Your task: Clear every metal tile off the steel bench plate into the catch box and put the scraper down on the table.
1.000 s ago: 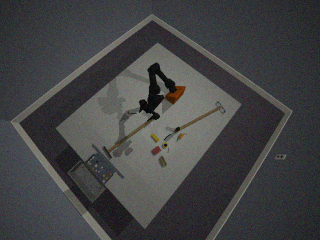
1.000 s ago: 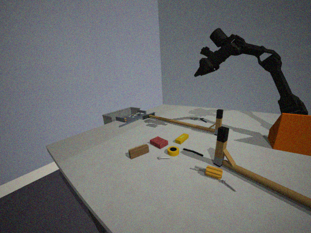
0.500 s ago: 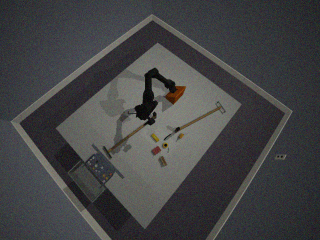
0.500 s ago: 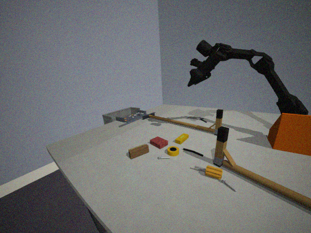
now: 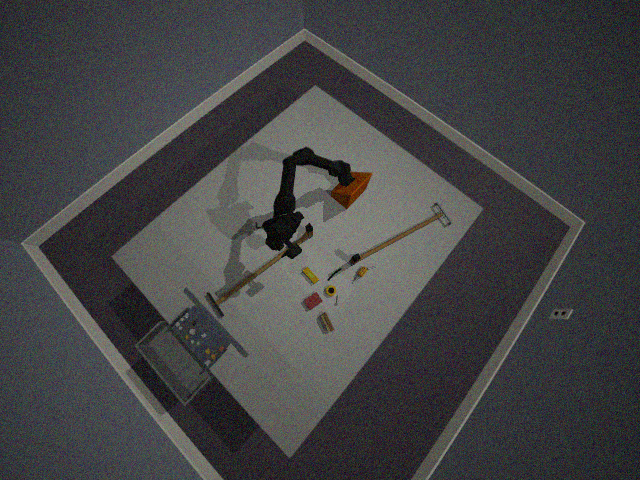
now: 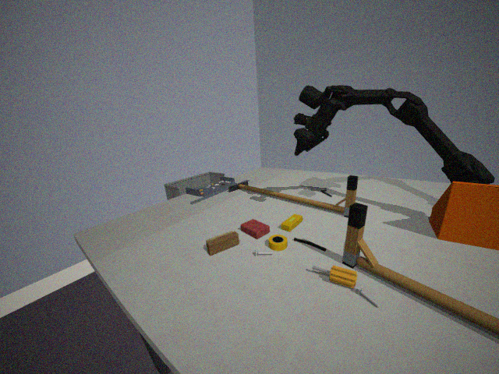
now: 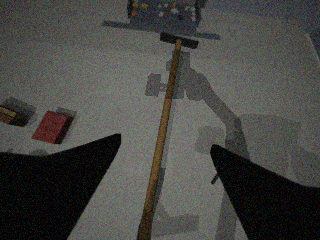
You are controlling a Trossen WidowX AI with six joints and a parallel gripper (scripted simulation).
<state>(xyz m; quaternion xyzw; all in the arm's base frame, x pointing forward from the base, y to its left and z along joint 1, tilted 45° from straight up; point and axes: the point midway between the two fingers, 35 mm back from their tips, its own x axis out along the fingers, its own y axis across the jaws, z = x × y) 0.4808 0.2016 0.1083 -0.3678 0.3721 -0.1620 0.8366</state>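
Below and to the left of the pincer (image 5: 275, 242) (image 6: 298, 152) (image 7: 166, 140) lie a yellow block (image 5: 310, 274) (image 6: 291, 222), a red block (image 5: 312, 300) (image 6: 254, 227) (image 7: 51, 126), a tape roll (image 5: 330, 290) (image 6: 277, 242) and a wood block (image 5: 325, 322) (image 6: 222, 243) (image 7: 8, 115). A screw (image 5: 336, 300) (image 6: 263, 253) and a black strip (image 6: 309, 244) are also on that side; an orange-handled tool and a frame-headed tool (image 5: 398, 237) (image 6: 435, 291) are to the right. Right of the pincer's middle is a thin dark piece (image 6: 323, 192) (image 7: 215, 178), possibly a rod; the grain blurs it.
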